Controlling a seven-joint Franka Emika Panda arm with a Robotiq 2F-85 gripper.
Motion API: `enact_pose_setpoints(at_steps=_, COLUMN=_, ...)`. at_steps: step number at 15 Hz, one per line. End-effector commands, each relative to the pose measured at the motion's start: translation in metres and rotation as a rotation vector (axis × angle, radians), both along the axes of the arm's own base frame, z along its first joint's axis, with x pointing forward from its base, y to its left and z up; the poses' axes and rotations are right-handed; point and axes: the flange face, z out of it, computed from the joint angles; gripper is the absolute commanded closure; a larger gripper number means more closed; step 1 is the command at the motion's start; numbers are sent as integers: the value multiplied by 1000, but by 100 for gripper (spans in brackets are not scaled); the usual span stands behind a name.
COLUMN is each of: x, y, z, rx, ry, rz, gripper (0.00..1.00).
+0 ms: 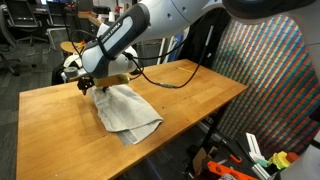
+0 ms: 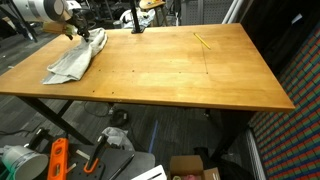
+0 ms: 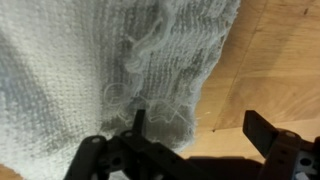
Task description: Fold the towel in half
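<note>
One towel (image 1: 125,110) rumpled on a wooden desk (image 1: 205,95), with the gripper (image 1: 87,83) at one end, jaws spread wide and clamped on nothing.

Placed near the middle of the desk in the first exterior view, toward its left end in the second, with the long axis of the towel (image 2: 72,62) diagonal to the desk edges, running from the narrower end under the gripper (image 2: 75,33) to a broader end pointing at the desk's edge. In the wrist view: knitted weave of the towel (image 3: 100,60) at upper left, bare desk (image 3: 275,60) at right, one fingertip (image 3: 140,122) over the frayed hem, its partner over wood; contact with the cloth not discernible. Black cable (image 1: 165,82) looping low beside the towel. Slim yellow stick (image 2: 203,41) well apart on the desk. Multicoloured patterned panel (image 1: 270,70) beside the desk. Cluttered floor below, including a cardboard box; an orange tool (image 2: 57,160) on a grey side table.
</note>
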Motion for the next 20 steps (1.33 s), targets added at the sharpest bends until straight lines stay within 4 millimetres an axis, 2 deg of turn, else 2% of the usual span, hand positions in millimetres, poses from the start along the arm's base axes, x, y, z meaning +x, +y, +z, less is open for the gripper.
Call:
enact_pose_setpoints(at_steps=1, x=8, y=2, z=-7, rx=21, ry=-83, rz=-53, gripper=0)
enact_pose_setpoints(at_steps=6, x=7, y=16, z=-14, rx=50, ry=-175, rz=-71, gripper=0)
enact_pose_setpoints(at_steps=12, x=-3, y=41, z=1, rx=84, ry=-239, rz=-49, gripper=0)
enact_pose_setpoints(at_steps=15, x=-4, y=46, z=7, rx=93, ry=-284, rz=-50, gripper=0)
enact_pose_setpoints(at_steps=19, x=7, y=36, z=10, rx=50, ry=-340, rz=-73, gripper=0)
enact_pose_setpoints(at_steps=20, x=7, y=25, z=9, rx=1, ry=-277, rz=-87, gripper=0)
